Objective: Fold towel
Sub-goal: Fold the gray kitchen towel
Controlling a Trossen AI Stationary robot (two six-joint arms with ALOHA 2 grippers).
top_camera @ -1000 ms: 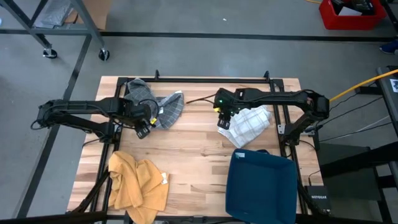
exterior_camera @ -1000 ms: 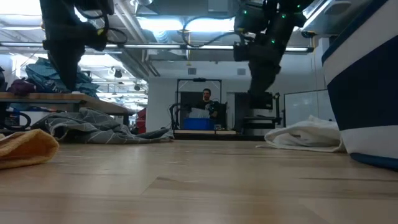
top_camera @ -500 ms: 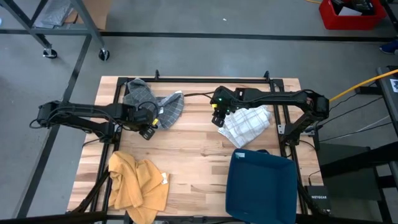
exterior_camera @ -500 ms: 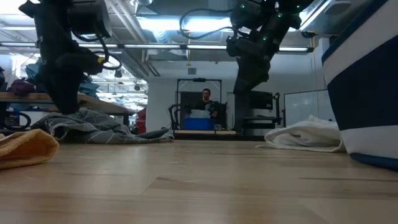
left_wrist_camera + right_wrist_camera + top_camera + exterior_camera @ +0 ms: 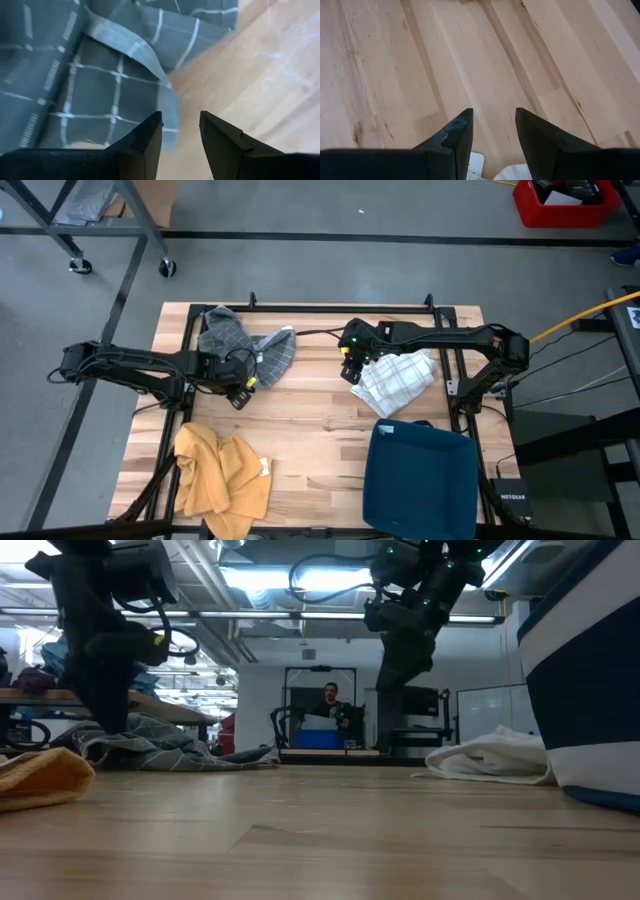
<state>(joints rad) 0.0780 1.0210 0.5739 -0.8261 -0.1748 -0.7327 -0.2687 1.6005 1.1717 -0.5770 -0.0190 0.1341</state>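
Observation:
A grey checked towel [image 5: 248,346] lies crumpled at the table's far left, resting on the wood. My left gripper [image 5: 238,392] is open and low over the towel's near edge [image 5: 167,107], with one finger over the cloth and the other over bare wood. My right gripper [image 5: 350,372] hangs open above bare wood, just left of a white checked towel [image 5: 402,376] that lies bunched on the table. In the low view my left gripper [image 5: 108,720] reaches down to the grey towel [image 5: 170,748], and my right gripper [image 5: 398,670] stays high. My left gripper stands open over the grey towel's near edge [image 5: 170,125], pointing steeply down. I cannot tell whether its fingertips touch the cloth.
A yellow towel [image 5: 222,476] lies heaped at the near left corner. A dark blue bin [image 5: 420,480] stands at the near right. Bare wood [image 5: 310,420] lies between the two arms. A person sits in the room beyond the table.
My left gripper has come down toward the grey towel's near edge, rolling a little as it sank, and has stayed open. My right gripper has tipped slightly in place. Neither towel has moved.

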